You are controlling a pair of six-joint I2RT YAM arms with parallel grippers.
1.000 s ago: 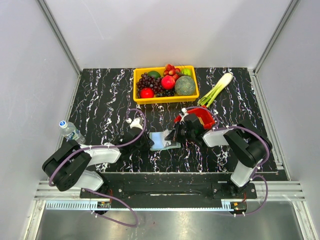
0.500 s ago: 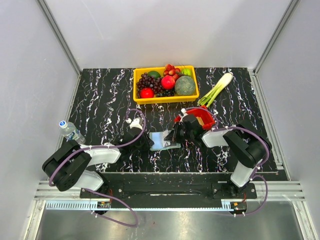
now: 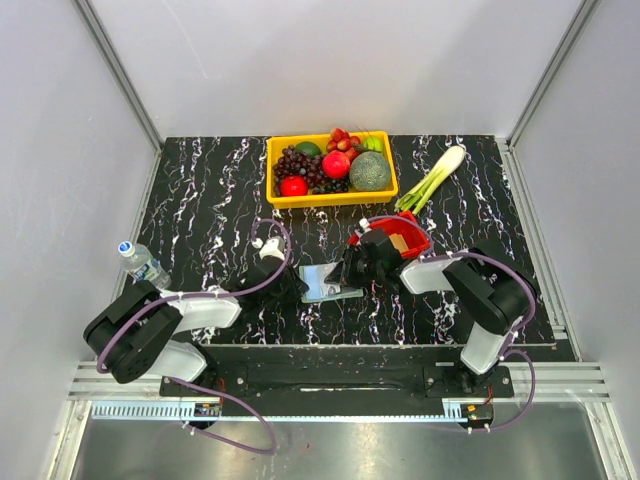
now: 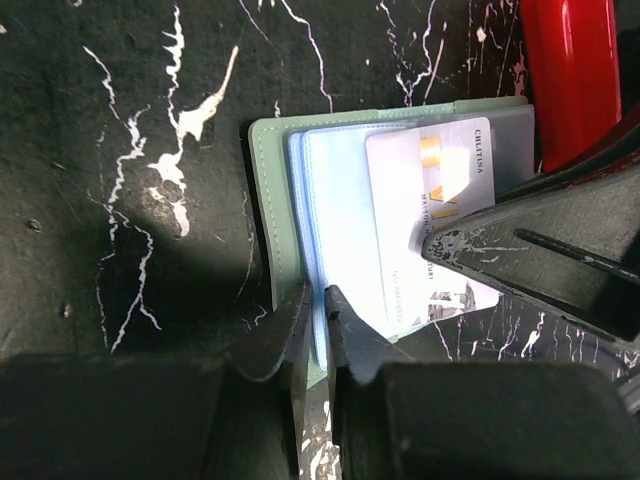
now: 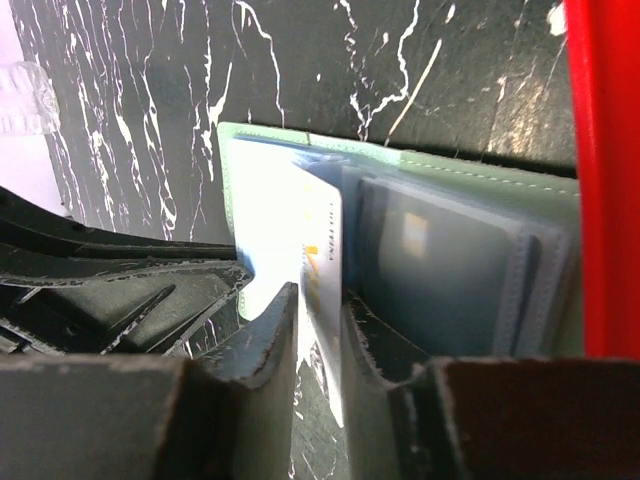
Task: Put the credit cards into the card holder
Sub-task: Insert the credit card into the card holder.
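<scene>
From above, the card holder [image 3: 328,282] lies open on the black marbled table [image 3: 200,200], near its front edge and between the two arms. The left gripper [image 3: 297,288] is at the holder's left edge and the right gripper [image 3: 350,272] at its right; from this height the state of either claw cannot be told. A red basket [image 3: 405,238] sits just behind the right gripper. Farther back stands a yellow tray [image 3: 283,198] of fruit with a leek [image 3: 430,180] to its right, and a water bottle [image 3: 145,263] lies at the table's left edge. In the left wrist view, the left gripper [image 4: 318,300] has its fingers nearly together, clamped on the near edge of the holder's pale blue inner leaves, with the grey-green cover [image 4: 268,200] spread flat on the table. A whitish card [image 4: 430,200] lies on those leaves, partly under the right gripper's dark finger, and the red basket's wall shows at the upper right. In the right wrist view, the right gripper [image 5: 318,310] holds its fingers a little apart on either side of the whitish card [image 5: 322,260], which stands on edge between two of the holder's clear pockets [image 5: 450,260]. The fingers do not visibly press it. The left gripper's dark body fills the left side, and the basket's red wall runs down the right edge.
</scene>
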